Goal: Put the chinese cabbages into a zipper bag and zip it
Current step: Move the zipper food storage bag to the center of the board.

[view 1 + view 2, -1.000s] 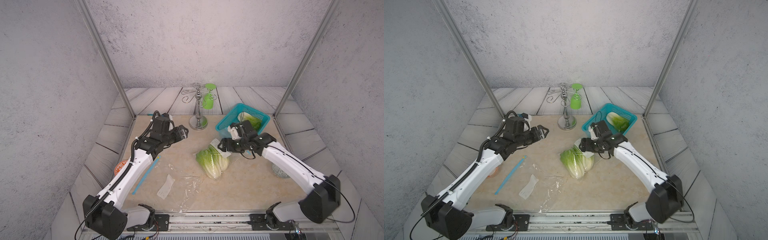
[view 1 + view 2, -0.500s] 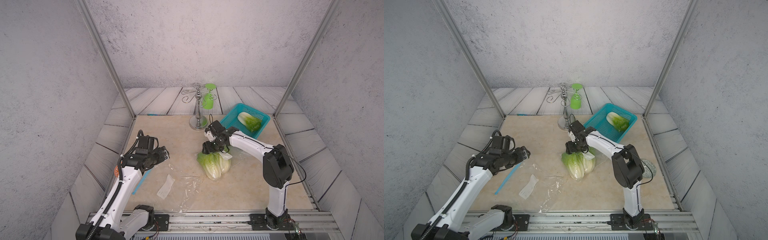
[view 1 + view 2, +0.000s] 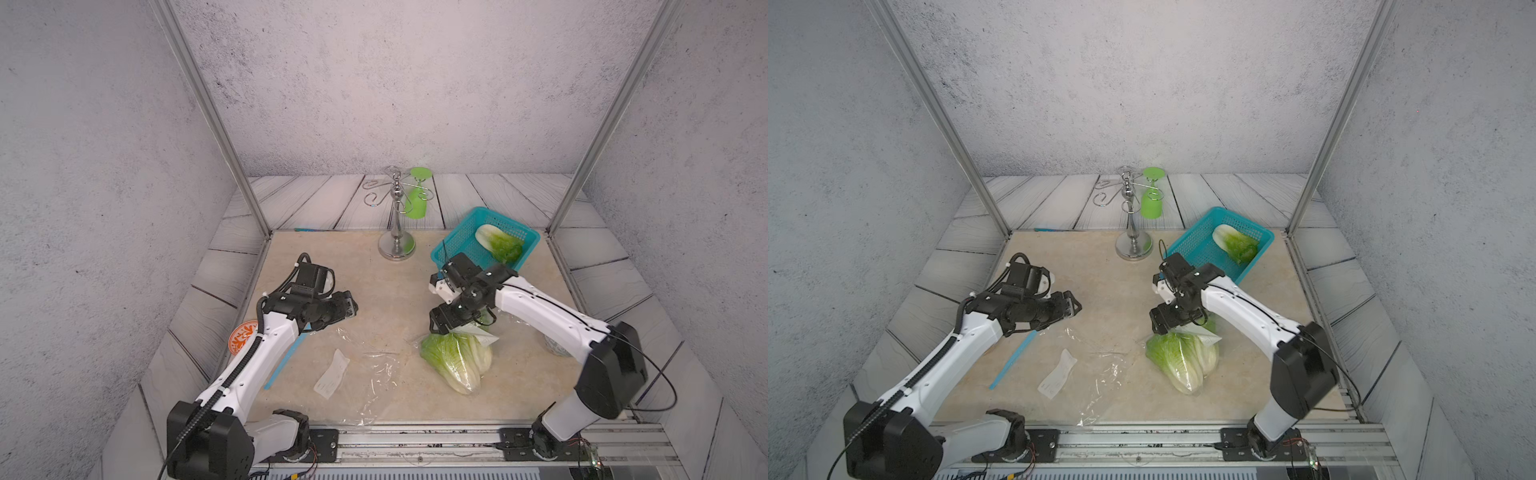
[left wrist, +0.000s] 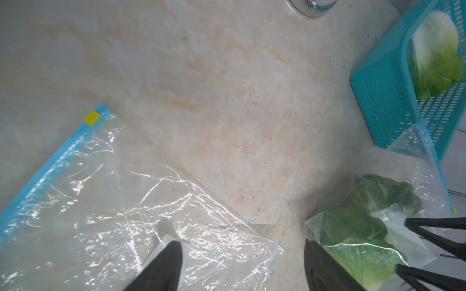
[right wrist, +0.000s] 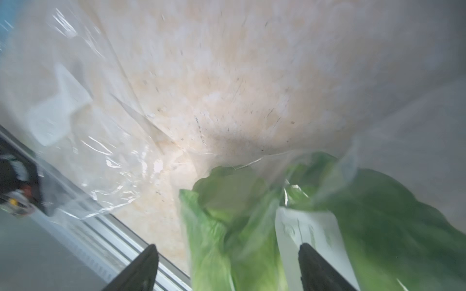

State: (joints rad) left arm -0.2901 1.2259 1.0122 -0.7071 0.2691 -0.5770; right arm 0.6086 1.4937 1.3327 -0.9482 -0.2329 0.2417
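While arms hover: two bagged cabbages, tabletop right-centre
Third cabbage: in back-right basket
Left fingers: spread, empty
Right fingers: spread, empty

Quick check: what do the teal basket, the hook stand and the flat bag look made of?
Basket: moulded plastic, matt teal, with perforated walls.
Stand: likely polished metal, with a mirror-bright shine.
Bag: thin clear plastic film, creased and glinting, with a blue zip strip.
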